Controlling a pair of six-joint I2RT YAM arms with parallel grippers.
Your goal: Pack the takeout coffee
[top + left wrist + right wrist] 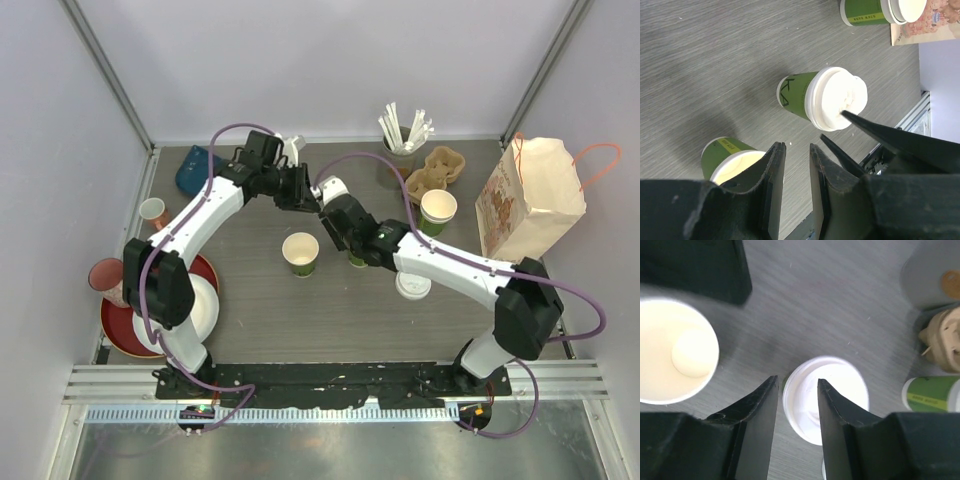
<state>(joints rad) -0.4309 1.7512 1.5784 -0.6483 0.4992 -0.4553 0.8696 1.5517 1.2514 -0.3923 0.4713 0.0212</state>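
From above, the right gripper (346, 238) hangs right over the green paper coffee cup with the white plastic lid (357, 261). Only a green sliver of that cup shows beneath the wrist, out on the grey desk (260, 320). The left gripper (298, 190) hovers on the far-left side of the lidded cup and further off, so the right arm is plainly the nearer. An open, lidless green paper cup (300, 252) stands just left of the lidded cup. The brown paper bag (528, 190) is well off to its right, and the brown moulded cup carrier (437, 168) sits behind it and a little to the right. Over to the left wrist: its jaws are released, a narrow gap with nothing in it. Beyond them the lidded cup stands upright, long axis vertical. One black finger of the right gripper has its tip at the lid's top, the other sits just off the rim. Now the right wrist: jaws parted and empty, with the white lid directly beneath and wider than the gap between them. My read is that those jaws must spread wider and drop around the cup's sides before any lift toward the bag.
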